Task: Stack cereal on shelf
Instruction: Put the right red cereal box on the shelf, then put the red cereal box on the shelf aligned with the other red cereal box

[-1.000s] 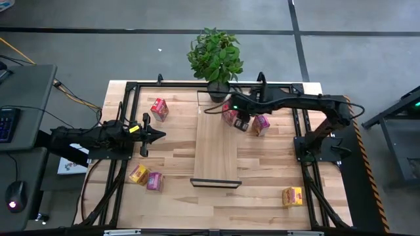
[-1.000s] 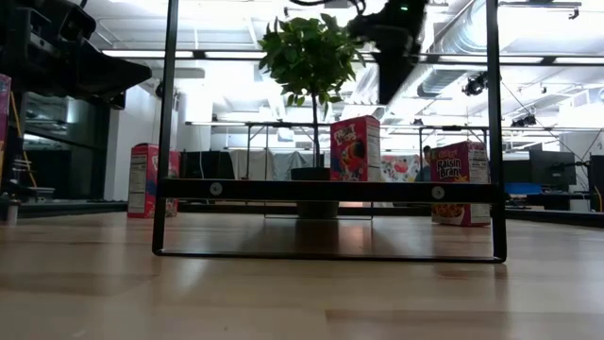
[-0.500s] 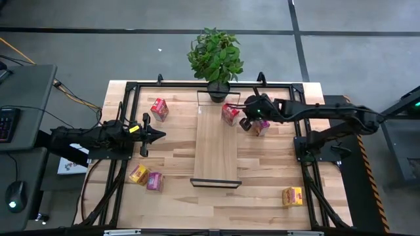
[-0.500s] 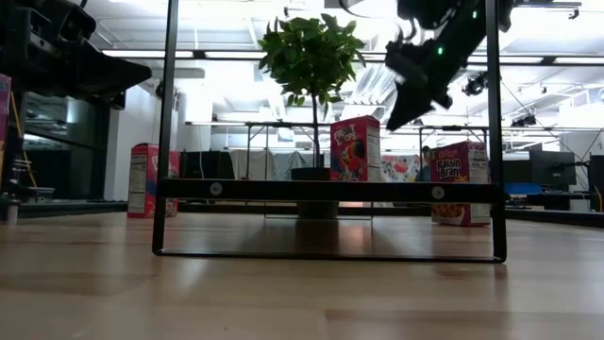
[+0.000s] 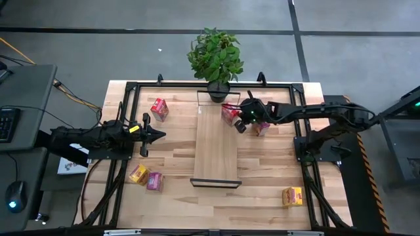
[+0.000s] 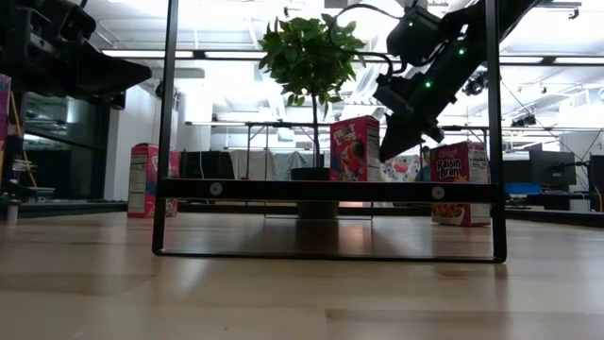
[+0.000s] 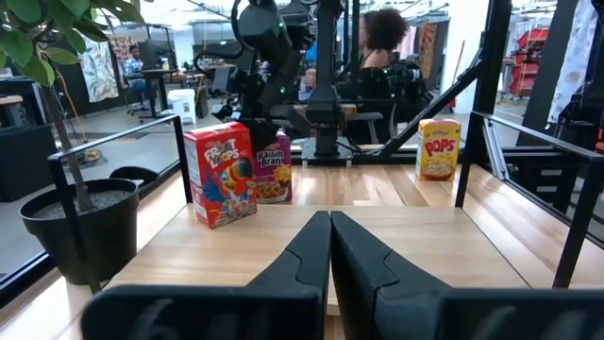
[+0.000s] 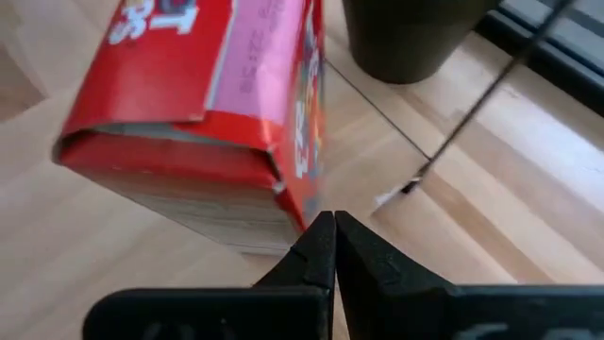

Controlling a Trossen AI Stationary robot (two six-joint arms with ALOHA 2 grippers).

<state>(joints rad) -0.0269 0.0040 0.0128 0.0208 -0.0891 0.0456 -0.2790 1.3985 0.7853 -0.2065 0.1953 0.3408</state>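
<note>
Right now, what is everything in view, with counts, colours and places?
Froot Loops box: one, red, standing on the shelf's far end.
Shelf: one, light wood with a black frame, table centre.
Raisin Bran box: one, pink-magenta, right of shelf.
Red box: one, far left.
Yellow box and pink box: near left.
Corn Pops box: one, yellow, near right.
Potted plant: one, green, far edge.
Left gripper: shut, left of shelf.
Right gripper: shut, beside Froot Loops box.

We see the tabletop (image 5: 262, 170) carrying the shelf (image 5: 216, 154) at centre, a red box (image 5: 229, 114) at its twelve-o'clock end, other boxes scattered around.
</note>
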